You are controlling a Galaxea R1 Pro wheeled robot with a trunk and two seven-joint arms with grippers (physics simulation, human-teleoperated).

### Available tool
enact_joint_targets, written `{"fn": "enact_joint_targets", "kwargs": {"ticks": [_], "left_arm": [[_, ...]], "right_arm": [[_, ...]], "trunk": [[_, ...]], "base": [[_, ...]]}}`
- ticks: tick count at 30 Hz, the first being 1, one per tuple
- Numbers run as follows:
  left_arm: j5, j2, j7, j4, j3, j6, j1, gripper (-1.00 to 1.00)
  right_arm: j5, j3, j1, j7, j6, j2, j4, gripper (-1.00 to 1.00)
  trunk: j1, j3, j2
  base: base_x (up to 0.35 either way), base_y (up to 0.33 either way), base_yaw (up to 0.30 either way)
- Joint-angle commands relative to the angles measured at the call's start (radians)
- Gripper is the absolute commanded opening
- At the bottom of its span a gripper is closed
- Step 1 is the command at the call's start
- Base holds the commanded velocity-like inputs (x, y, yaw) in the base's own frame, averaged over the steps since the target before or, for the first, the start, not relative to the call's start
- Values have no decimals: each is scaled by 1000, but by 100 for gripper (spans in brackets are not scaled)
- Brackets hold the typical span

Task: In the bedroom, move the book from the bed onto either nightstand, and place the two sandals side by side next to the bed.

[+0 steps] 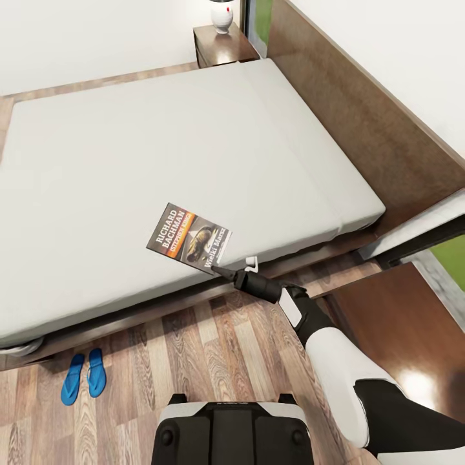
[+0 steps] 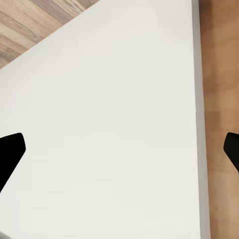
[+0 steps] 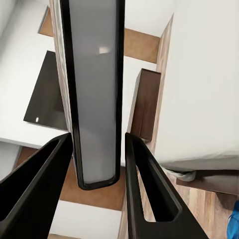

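The book (image 1: 188, 237), a dark paperback with an orange band and white lettering, is held up in the air near the front edge of the bed (image 1: 161, 142). My right gripper (image 1: 216, 267) reaches in from the floor side and is shut on the book's near corner. In the right wrist view the book (image 3: 94, 74) stands edge-on between both fingers (image 3: 144, 179) of that gripper (image 3: 97, 142). The two blue sandals (image 1: 84, 378) lie side by side on the wood floor by the bed's front rail. My left gripper (image 2: 122, 149) is open over a white surface.
One nightstand (image 1: 216, 46) with a white vase stands at the far end of the headboard (image 1: 361, 116). Another glossy dark-brown nightstand (image 1: 400, 323) is close at my right. My own base (image 1: 232, 429) sits on the plank floor (image 1: 194, 349) in front of the bed.
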Motion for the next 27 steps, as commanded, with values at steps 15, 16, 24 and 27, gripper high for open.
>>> {"fn": "enact_joint_targets", "kwargs": {"ticks": [15,16,24,27], "left_arm": [[11,0,2,-1,-9,-4,0,100],[11,0,2,-1,-9,-4,0,100],[12,0,2,0,-9,-4,0,100],[12,0,2,0,-9,-4,0,100]], "right_arm": [[0,-2,1,3,10,1,0,-100],[0,-2,1,3,10,1,0,-100],[0,-1,1,3,10,1,0,-100],[0,-1,1,3,10,1,0,-100]], "trunk": [[1,-11,-1],[1,-12,-1],[1,-21,-1],[1,-24,-1]], "base": [[0,0,156],[0,0,204],[0,0,209],[0,0,210]]}}
